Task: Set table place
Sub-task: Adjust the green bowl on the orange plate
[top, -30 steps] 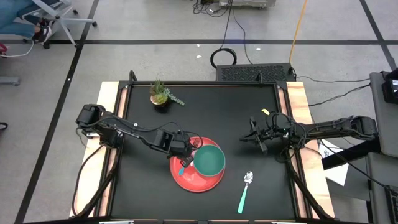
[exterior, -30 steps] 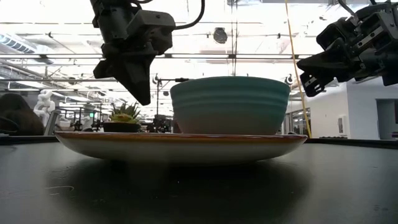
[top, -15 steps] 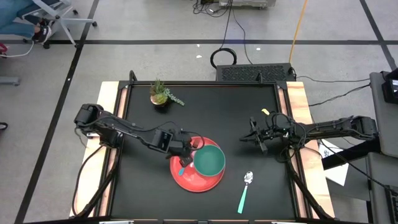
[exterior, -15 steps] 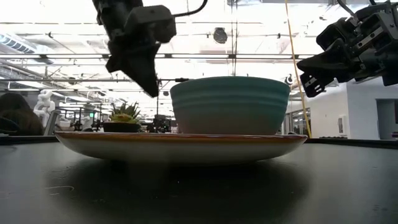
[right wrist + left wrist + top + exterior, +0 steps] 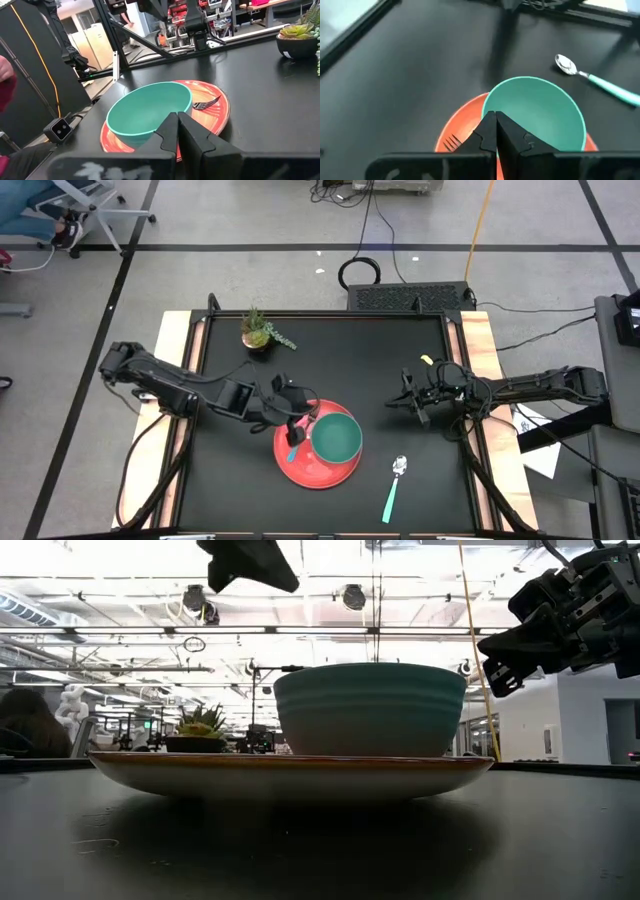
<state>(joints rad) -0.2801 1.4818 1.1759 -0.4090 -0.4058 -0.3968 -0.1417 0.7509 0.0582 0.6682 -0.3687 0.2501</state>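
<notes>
A round red plate (image 5: 300, 470) lies on the black table (image 5: 230, 470) near its front middle. A teal bowl (image 5: 336, 437) stands on the plate's right part. A fork (image 5: 296, 445) with a light-teal handle lies on the plate's left part, tines (image 5: 451, 143) toward the far side. A spoon (image 5: 394, 486) lies on the table right of the plate. My left gripper (image 5: 297, 418) is shut and empty, high above the plate's left part (image 5: 250, 560). My right gripper (image 5: 412, 402) is shut and empty, above the table's right half.
A small potted green plant (image 5: 258, 332) stands at the table's far left. Pale wooden strips (image 5: 478, 350) run along both short sides. Bare tabletop lies left of the plate and between the plate and the plant.
My left gripper has risen from just above the plate's left part, up to the top of the low view, and its arm has drawn back a little toward the table's left edge. The fork stays on the plate.
</notes>
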